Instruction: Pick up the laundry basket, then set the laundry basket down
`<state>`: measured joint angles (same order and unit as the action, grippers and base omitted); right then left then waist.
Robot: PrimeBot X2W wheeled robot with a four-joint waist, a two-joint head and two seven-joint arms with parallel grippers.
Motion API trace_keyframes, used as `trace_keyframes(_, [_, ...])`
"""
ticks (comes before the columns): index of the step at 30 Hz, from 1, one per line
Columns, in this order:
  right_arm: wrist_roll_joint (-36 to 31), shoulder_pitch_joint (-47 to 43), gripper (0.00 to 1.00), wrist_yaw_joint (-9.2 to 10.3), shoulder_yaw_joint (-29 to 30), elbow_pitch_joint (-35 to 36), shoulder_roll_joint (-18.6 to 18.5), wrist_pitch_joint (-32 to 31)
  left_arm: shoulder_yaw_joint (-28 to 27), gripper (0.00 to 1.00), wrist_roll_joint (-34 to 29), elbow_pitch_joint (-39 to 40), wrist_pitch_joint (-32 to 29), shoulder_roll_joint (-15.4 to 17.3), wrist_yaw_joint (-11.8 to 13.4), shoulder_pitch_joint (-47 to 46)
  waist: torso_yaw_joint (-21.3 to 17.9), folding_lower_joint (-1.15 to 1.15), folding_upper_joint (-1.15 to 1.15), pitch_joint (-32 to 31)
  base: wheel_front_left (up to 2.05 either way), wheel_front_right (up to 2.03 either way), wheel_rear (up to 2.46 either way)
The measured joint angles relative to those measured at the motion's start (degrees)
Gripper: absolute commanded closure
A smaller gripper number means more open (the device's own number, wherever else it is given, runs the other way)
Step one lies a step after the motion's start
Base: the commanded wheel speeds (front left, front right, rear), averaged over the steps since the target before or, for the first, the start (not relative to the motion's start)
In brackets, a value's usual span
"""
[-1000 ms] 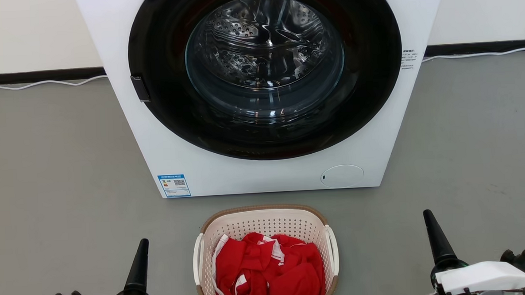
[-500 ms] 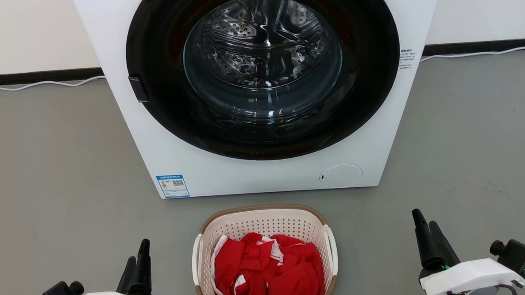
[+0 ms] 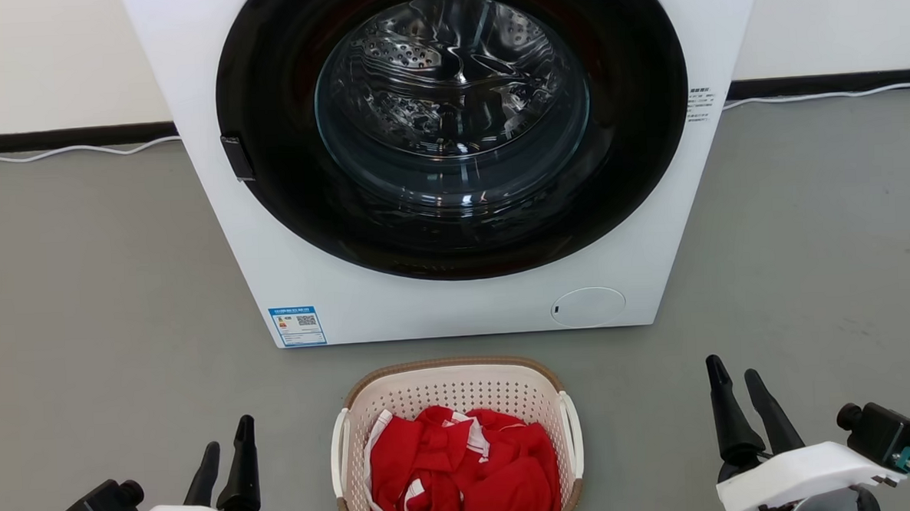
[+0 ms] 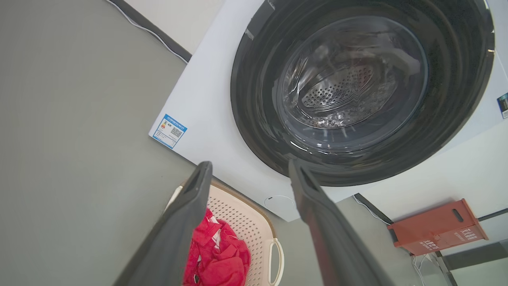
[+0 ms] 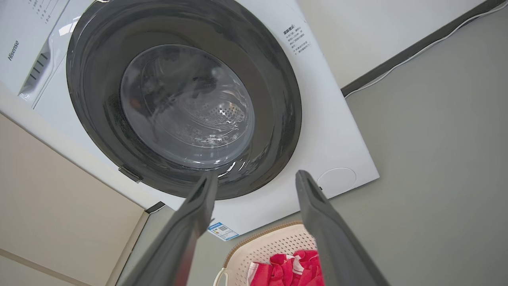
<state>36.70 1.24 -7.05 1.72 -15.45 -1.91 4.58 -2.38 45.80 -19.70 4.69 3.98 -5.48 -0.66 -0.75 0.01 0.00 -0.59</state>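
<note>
The laundry basket (image 3: pixel 461 386), cream and perforated with a brown rim and white side handles, stands on the grey floor in front of the washer, holding red clothes (image 3: pixel 464 470). My left gripper (image 3: pixel 227 439) is open at the lower left, well clear of the basket's left handle. My right gripper (image 3: pixel 734 374) is open at the lower right, apart from the right handle. In the left wrist view the basket (image 4: pixel 254 222) lies between and below that gripper (image 4: pixel 248 169). In the right wrist view the basket (image 5: pixel 274 244) sits low between that gripper (image 5: pixel 256 177).
A white front-loading washer (image 3: pixel 457 301) with a dark round door stands close behind the basket. A white cable (image 3: pixel 59 152) runs along the wall base. A red box (image 4: pixel 436 226) sits by the wall to the washer's right. Grey floor lies open on both sides.
Both grippers have rolled so that their two fingers now show side by side. The right gripper drew slightly inward and up the view. The basket has not moved.
</note>
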Motion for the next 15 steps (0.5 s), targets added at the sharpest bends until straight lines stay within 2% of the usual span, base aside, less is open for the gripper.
trace_keyframes(15, [-11.5,0.1,0.0,0.0,-0.5,0.0,-0.1,2.5,-1.4,0.0,-11.1,0.9,2.5,0.4,-0.1,0.0,-0.2,0.0,0.0,-0.3,0.0,0.0,0.0])
